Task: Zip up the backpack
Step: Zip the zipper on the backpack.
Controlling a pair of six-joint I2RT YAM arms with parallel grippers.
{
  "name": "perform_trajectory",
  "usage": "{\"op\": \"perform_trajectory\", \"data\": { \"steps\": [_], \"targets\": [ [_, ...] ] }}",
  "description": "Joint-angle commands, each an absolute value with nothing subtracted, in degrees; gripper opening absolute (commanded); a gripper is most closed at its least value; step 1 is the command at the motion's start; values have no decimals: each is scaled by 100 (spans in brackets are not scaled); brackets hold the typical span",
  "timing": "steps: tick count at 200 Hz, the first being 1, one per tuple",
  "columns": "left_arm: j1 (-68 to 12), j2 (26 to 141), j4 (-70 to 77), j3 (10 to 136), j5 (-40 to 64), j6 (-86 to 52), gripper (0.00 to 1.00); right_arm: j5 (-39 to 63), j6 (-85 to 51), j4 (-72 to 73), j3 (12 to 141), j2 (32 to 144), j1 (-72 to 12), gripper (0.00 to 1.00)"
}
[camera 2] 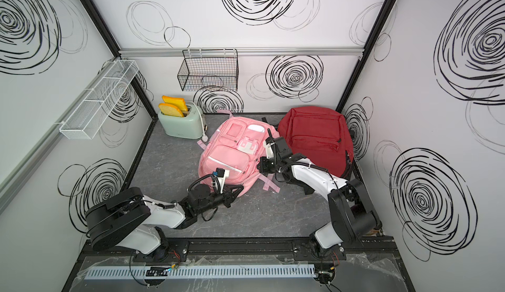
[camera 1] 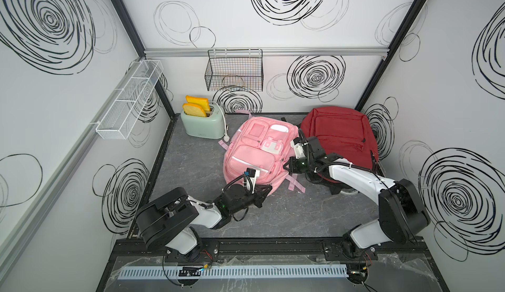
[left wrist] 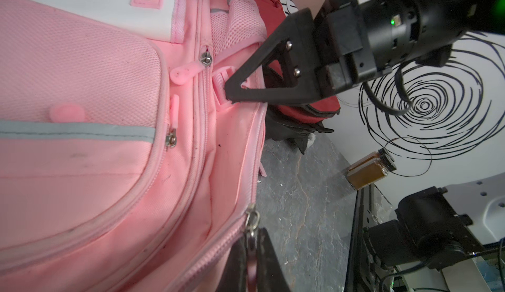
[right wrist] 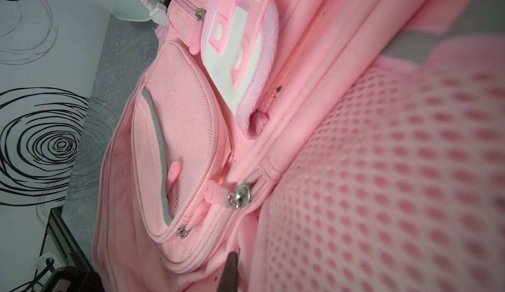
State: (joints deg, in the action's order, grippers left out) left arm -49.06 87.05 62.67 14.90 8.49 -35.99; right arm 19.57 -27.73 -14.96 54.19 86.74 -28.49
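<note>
The pink backpack [camera 1: 254, 151] lies flat, front up, on the table [camera 1: 273, 216]. Its main zipper slider [left wrist: 251, 218] sits at the backpack's corner nearest the arms. The left gripper [left wrist: 251, 252] is at that corner, jaws pinched narrow on the zipper pull [left wrist: 250, 232], so the slider lies just ahead of its fingertips. The right gripper [left wrist: 232, 95] is partway up the backpack's side edge, also narrow. It appears clamped on a pink side strap [left wrist: 220, 84] beside a second, smaller zipper.

The step in hand looks like drawing the slider along its track. To do it well, the left pull should run along the line of the teeth, low to the fabric, and bend with the seam as it rounds the backpack's corner. The right grip should tension the cloth against that pull so the track lies straight. A sideways tug could slip the pull out of the pinch. How much track remains open I cannot tell.

A red backpack [camera 1: 338, 132] lies against the pink backpack's right side, and a toaster [camera 1: 202, 125] stands near its top corner.
</note>
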Motion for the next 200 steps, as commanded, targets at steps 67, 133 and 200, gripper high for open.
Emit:
{"op": "perform_trajectory", "data": {
  "steps": [67,133,200],
  "targets": [
    [-4887,8985,6496,1521,972,-3523,0,1407,-4352,6,4416,8060,-2930,71],
    [-4823,9018,6556,1522,1025,-3541,0,1097,-5843,100,3450,7392,-3643,82],
    [-4818,8993,6609,1466,1036,-3568,0,1406,-6317,1805,2971,7778,-4045,82]
  ]
}}
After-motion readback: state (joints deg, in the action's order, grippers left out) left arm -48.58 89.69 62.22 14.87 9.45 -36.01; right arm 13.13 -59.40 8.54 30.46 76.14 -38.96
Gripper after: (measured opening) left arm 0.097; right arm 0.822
